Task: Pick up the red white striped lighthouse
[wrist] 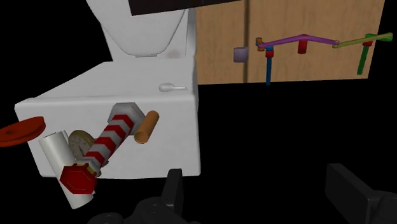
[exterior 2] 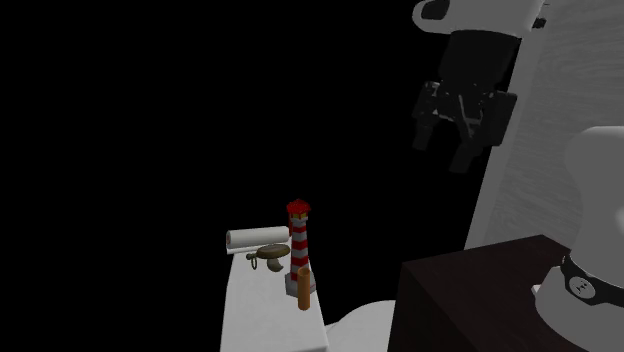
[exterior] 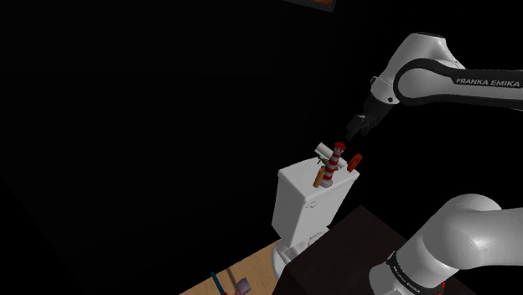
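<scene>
We see the black two-finger gripper (exterior: pixel 350 130) (exterior 2: pixel 455 135) (wrist: pixel 261 191) hanging in the air with its fingers standing well apart and nothing between them.

The red-and-white striped lighthouse with a red cap (exterior: pixel 333 161) (exterior 2: pixel 299 245) (wrist: pixel 108 143) stands upright on the flat lid of a white toilet tank (exterior: pixel 293 205) (exterior 2: pixel 250 310) (wrist: pixel 178 143). In the shoulder view the gripper sits above the lighthouse and a little to that view's right, not touching it. In the second exterior view it is higher up and well apart, toward that view's right. In the wrist view the lighthouse lies out beyond one finger rather than in the gap between the two.

Just beside the lighthouse's foot we find a short orange-brown cylinder (exterior: pixel 318 178) (exterior 2: pixel 303 288) (wrist: pixel 146 127). Close to the lighthouse on the same lid lie a white roll (exterior: pixel 323 150) (exterior 2: pixel 257 239) (wrist: pixel 60 156) and a small round brass-coloured piece (exterior 2: pixel 270 252) (wrist: pixel 80 141). A flat red disc (exterior: pixel 355 160) (wrist: pixel 22 132) sits at the lid's edge.

Below the tank we see a wooden floor (exterior: pixel 243 264) (wrist: pixel 222 57) with a set of coloured sticks (wrist: pixel 299 43) lying on it. The dark box stand (exterior: pixel 335 260) (exterior 2: pixel 470 290) is next to the toilet.
</scene>
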